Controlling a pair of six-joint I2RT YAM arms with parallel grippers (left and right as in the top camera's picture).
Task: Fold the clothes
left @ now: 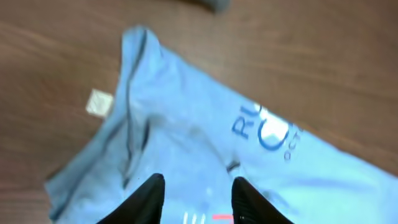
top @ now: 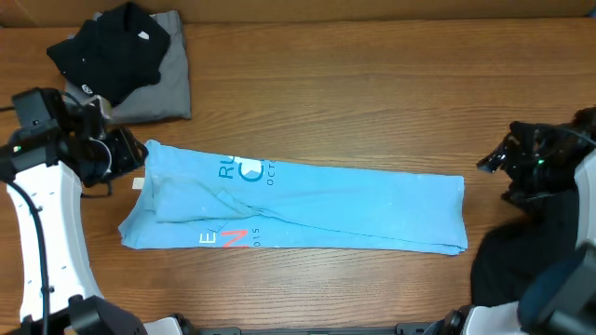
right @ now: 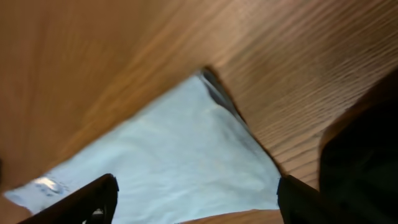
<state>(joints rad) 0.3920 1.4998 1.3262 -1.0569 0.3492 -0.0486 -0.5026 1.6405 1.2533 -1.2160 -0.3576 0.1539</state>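
The light blue T-shirt (top: 307, 200) lies across the middle of the wooden table (top: 372, 84), folded lengthwise into a long band, its blue and red lettering facing up; a small white tag (top: 138, 182) sits on the wood just beside its left end; the left gripper (top: 126, 154) hangs over that end, fingers (left: 149, 199) apart and holding nothing; the right gripper (top: 492, 164) hovers by the opposite end, jaws spread wide and empty; the black garment (top: 107, 51) rests on a grey garment (top: 168, 88) in the far left corner
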